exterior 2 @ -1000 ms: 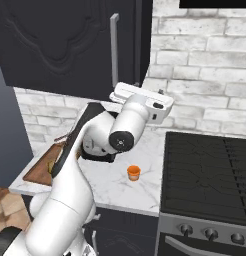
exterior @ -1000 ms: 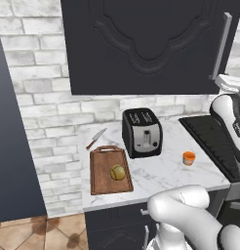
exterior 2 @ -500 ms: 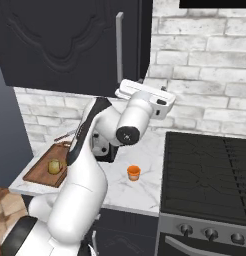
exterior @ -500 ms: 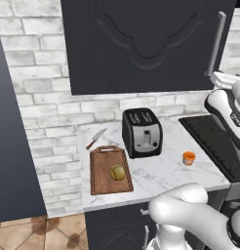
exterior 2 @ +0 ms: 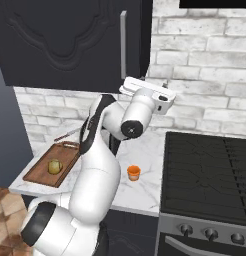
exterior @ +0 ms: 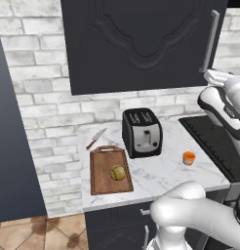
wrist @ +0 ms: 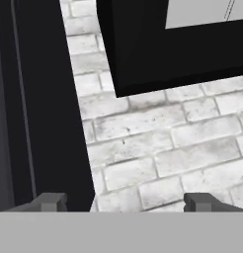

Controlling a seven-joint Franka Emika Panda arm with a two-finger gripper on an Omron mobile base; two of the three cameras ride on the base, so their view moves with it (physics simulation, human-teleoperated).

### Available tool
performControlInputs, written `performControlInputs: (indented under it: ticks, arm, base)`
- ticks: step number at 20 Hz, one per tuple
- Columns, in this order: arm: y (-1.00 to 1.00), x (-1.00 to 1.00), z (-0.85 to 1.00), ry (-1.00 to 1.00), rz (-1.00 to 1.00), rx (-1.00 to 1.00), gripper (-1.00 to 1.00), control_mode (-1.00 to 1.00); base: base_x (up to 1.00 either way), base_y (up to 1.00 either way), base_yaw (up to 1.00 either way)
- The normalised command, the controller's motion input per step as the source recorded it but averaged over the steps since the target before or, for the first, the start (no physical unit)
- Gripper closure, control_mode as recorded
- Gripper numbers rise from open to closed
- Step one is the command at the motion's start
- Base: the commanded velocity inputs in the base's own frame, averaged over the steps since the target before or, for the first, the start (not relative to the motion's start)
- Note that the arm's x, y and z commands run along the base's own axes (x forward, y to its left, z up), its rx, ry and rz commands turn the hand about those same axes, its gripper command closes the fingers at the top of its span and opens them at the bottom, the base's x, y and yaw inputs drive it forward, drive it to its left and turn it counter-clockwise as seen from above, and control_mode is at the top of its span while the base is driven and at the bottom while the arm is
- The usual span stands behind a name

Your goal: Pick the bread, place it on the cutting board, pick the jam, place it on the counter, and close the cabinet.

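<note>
My gripper (wrist: pixel 124 202) is spread wide and empty, up by the cabinet (exterior: pixel 141 44) door's right edge. The bread (exterior: pixel 117 172) lies on the cutting board (exterior: pixel 100 180), the jam (exterior: pixel 189 157) on the surface (exterior: pixel 161 171). I should press flat and steadily until the door seats.

No readable text from my end: toaster (exterior: pixel 142 132), jam (exterior: pixel 189 157) and cabinet (exterior: pixel 141 44) all carry none.

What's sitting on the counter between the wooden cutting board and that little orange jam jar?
A black and silver toaster stands between the cutting board and the jam, seen in the left base view.
</note>
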Motion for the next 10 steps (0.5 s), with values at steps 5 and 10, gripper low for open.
performControlInputs:
  ticks: [5, 10]
  arm:
    - [0.07, 0.44, -0.10, 0.00, 0.00, 0.00, -1.00, -1.00]
    - [0.06, 0.36, -0.01, 0.00, 0.00, 0.00, -1.00, -1.00]
  base:
    - [0.00, 0.00, 0.00]
    - [0.00, 0.00, 0.00]
